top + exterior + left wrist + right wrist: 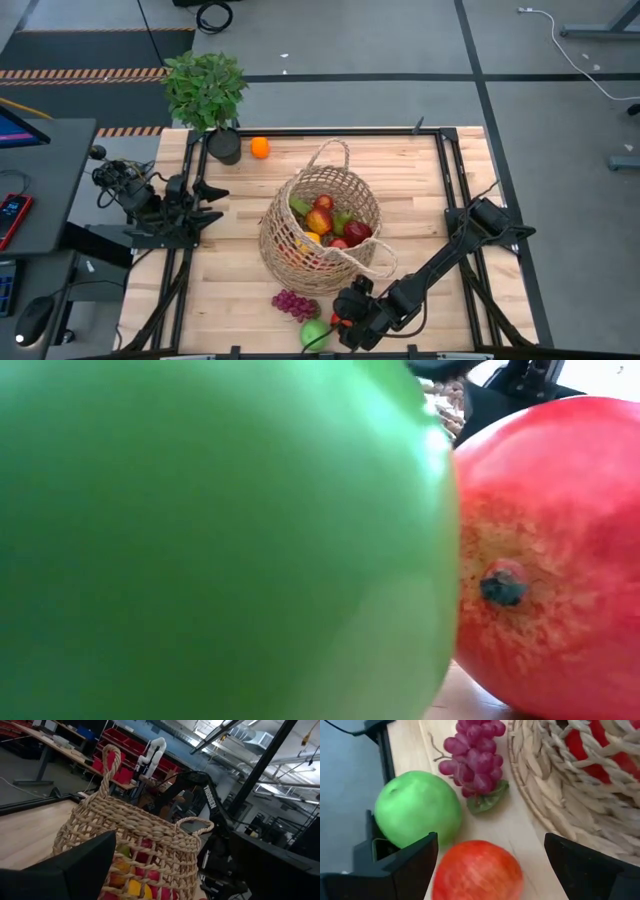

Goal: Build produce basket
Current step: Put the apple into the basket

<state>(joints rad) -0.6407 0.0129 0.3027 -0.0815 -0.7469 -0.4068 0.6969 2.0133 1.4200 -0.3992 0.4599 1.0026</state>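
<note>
The right pincer (485, 865), fingers spread, hovered over a red apple (477, 870) beside a green apple (417, 807) and grapes (475, 757), near the fruit-filled basket (285, 235) mid-desk; the left pincer (212, 200) waited, spread

so the table (230, 280) is a light wood butcher-block top with a black frame round it. sitting on it: the wicker basket (285, 250) about in the middle, standing upright. an orange (260, 148) is at the far edge, just beside a black plant pot (224, 146). at the near edge, a bunch of purple grapes (294, 303) lies close to the basket, with a green apple (314, 333) and a red apple (477, 870) side by side near it.
</note>
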